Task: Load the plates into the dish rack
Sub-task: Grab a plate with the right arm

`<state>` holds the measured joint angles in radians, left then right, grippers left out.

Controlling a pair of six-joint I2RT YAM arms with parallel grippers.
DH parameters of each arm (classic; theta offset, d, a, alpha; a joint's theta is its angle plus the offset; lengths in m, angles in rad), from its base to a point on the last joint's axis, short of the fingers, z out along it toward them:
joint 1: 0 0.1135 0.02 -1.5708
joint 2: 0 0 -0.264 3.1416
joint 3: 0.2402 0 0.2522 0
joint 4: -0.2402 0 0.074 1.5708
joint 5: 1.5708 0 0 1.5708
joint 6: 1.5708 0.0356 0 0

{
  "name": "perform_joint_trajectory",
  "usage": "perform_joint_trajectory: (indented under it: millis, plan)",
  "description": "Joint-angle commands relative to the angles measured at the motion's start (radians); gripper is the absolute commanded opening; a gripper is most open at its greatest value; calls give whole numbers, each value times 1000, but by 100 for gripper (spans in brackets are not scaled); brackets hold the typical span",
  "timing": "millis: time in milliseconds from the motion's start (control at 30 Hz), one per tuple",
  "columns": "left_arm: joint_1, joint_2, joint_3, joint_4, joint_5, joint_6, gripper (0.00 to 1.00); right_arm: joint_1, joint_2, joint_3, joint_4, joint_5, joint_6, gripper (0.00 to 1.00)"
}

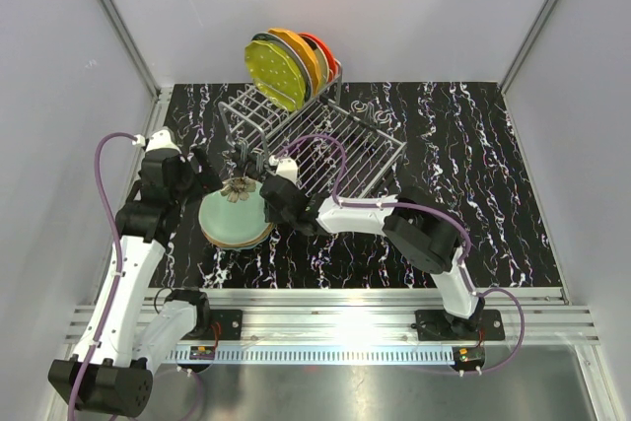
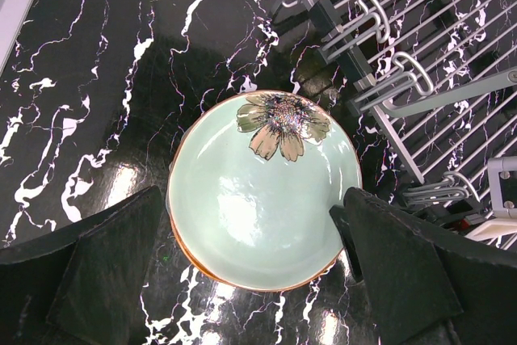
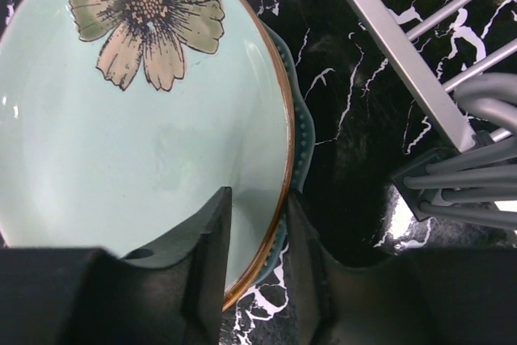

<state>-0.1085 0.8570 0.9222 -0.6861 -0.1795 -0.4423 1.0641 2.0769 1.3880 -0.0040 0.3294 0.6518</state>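
Pale green plate [image 2: 242,159] lies flat beside the dish rack [image 1: 335,140], its rim between the right gripper's closing fingers, seemingly for lifting; left gripper [image 2: 250,197] hovers wide open, empty.

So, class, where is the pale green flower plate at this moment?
In the top view the flower plate tops a stack left of centre, at the dish rack's near-left corner, its rim between the right gripper's fingers.

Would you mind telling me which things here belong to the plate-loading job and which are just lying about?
Job:
- floral plate, stacked on the teal plate
- racked plates
- dish rack

Not part of it:
- marble table
- purple cables of the arms
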Motion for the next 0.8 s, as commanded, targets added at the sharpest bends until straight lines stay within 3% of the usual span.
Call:
perform_joint_trajectory:
  millis: [0,167,767]
  plan:
    - [6,-22,-6,42,17,4,99,2,8,48,15,2,11,35]
    - [6,-30,-8,45,20,4,99,2,-23,52,-20,16,0,26]
    - [4,-32,-11,46,20,4,99,25,-54,117,-143,101,-64,22]
